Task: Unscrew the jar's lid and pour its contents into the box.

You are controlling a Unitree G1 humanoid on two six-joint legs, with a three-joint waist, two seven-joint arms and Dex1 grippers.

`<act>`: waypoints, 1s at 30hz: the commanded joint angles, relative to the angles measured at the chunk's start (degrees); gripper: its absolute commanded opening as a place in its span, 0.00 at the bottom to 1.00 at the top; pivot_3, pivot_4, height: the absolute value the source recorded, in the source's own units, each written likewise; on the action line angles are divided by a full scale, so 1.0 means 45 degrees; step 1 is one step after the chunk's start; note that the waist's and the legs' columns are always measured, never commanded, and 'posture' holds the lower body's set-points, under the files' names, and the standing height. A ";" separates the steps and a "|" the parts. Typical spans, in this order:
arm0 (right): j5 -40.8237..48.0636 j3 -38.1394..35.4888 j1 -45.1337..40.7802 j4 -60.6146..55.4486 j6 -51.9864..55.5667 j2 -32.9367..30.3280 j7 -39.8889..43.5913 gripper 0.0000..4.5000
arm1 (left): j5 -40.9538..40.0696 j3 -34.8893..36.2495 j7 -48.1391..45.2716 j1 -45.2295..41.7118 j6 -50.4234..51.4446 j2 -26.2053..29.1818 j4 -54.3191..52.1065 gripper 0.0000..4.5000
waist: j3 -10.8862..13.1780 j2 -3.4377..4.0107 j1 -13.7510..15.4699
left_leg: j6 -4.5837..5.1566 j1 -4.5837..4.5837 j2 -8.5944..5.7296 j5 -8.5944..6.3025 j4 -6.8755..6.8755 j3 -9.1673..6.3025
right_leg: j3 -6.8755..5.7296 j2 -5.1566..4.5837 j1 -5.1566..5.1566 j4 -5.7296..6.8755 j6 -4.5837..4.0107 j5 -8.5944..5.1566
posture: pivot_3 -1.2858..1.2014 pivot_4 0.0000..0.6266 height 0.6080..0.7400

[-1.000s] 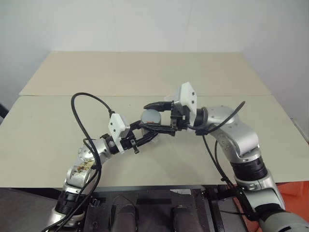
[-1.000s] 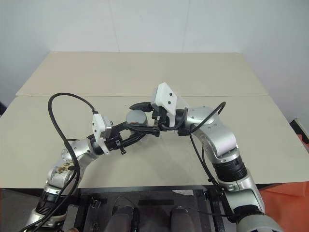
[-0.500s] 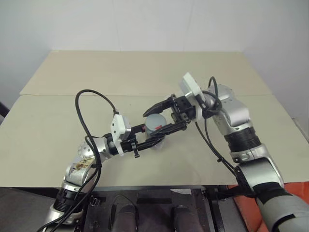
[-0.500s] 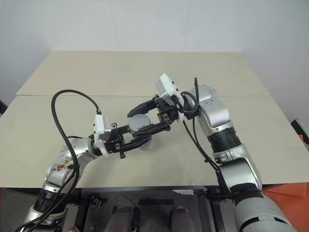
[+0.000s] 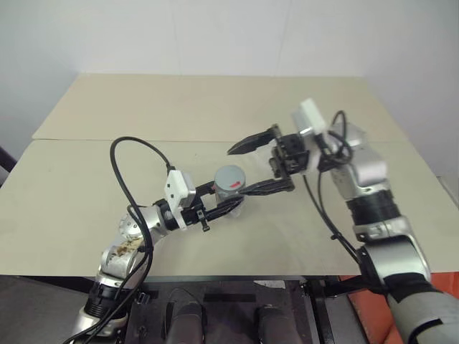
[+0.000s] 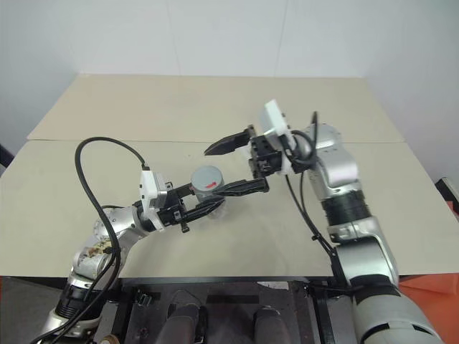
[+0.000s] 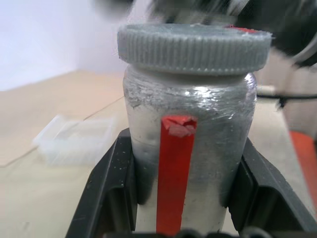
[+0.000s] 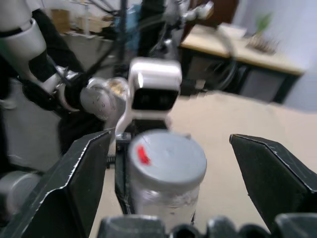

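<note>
A beige table (image 5: pixel 215 107) (2 boards meeting at a seam) against a white wall (image 5: pixel 215 36).

Silvery jar (image 7: pixel 188 148) with red stripe, grey lid (image 7: pixel 194 47) with red spot, clear box (image 7: pixel 74 140)

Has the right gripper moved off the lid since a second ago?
Yes. The right gripper has opened and drawn back toward the robot's right, away from the lid, with the jar held in the left gripper.

Silver jointed arms with looping black cables, white wrist blocks and black-fingered claws.
</note>
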 commanded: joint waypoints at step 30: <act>-0.3320 0.1614 0.3061 -0.7182 0.5169 0.2969 -1.2199 0.99 | 0.1593 0.0330 0.2114 -0.1007 -0.1450 -0.1182 0.0975 0.43 | -0.0002 0.0001 -0.0040 | -0.0023 -0.0105 -0.0010 0.0018 0.0007 -0.0003 | 0.0015 0.0020 -0.0126 0.0033 -0.0003 0.0003 | 0.52 0.24 1.00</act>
